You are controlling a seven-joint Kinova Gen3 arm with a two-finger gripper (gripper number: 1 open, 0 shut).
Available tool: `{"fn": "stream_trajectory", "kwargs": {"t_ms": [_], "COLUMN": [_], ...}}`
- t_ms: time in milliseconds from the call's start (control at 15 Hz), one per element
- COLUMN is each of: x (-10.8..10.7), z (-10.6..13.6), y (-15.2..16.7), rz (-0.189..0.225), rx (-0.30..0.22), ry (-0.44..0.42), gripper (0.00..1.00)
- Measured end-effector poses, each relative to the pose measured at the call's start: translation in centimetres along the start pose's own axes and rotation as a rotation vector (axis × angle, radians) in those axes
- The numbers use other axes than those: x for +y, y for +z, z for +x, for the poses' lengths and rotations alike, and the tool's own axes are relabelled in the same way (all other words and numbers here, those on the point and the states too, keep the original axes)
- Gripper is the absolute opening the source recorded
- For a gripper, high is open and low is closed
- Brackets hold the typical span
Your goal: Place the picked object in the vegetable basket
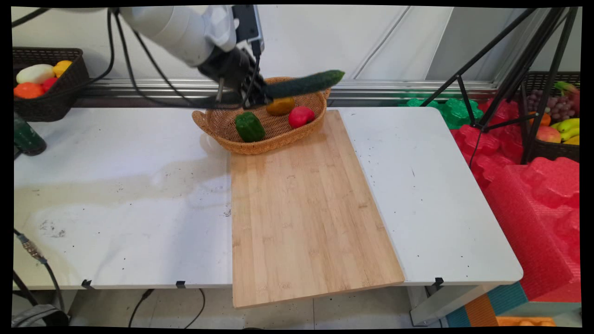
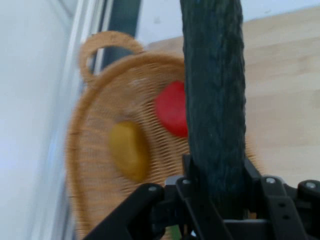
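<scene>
My gripper (image 1: 263, 96) is shut around the middle of a long dark green cucumber (image 1: 306, 83), held in the air above the wicker basket (image 1: 218, 127) at the table's far side. The cucumber points right, past the basket's rim. In the hand view the cucumber (image 2: 214, 100) runs straight up from between the fingers (image 2: 195, 200). Inside the basket lie a green pepper (image 1: 249, 126), a yellow-brown fruit (image 1: 280, 106) and a red fruit (image 1: 300, 116). The hand view shows the yellow fruit (image 2: 129, 150) and the red fruit (image 2: 172, 108) below the cucumber.
A bamboo cutting board (image 1: 306, 208) lies on the white table (image 1: 116, 195), touching the basket's front. A dark basket of produce (image 1: 46, 83) sits at the far left, a green bottle (image 1: 25, 137) beside it. A tripod (image 1: 519, 69), red foam (image 1: 533, 199) and another fruit basket (image 1: 557, 116) stand right.
</scene>
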Motion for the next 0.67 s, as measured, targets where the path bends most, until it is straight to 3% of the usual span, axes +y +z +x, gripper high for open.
{"fn": "stream_trajectory", "kwargs": {"t_ms": [267,667], "x": [-4.5,-8.2], "z": [-0.1,-1.1], "y": [1.9,5.4], "rz": [0.045,0.046], "rx": [-0.047,-0.113], "ry": [0.108,0.173], "gripper": [0.00,0.00]}}
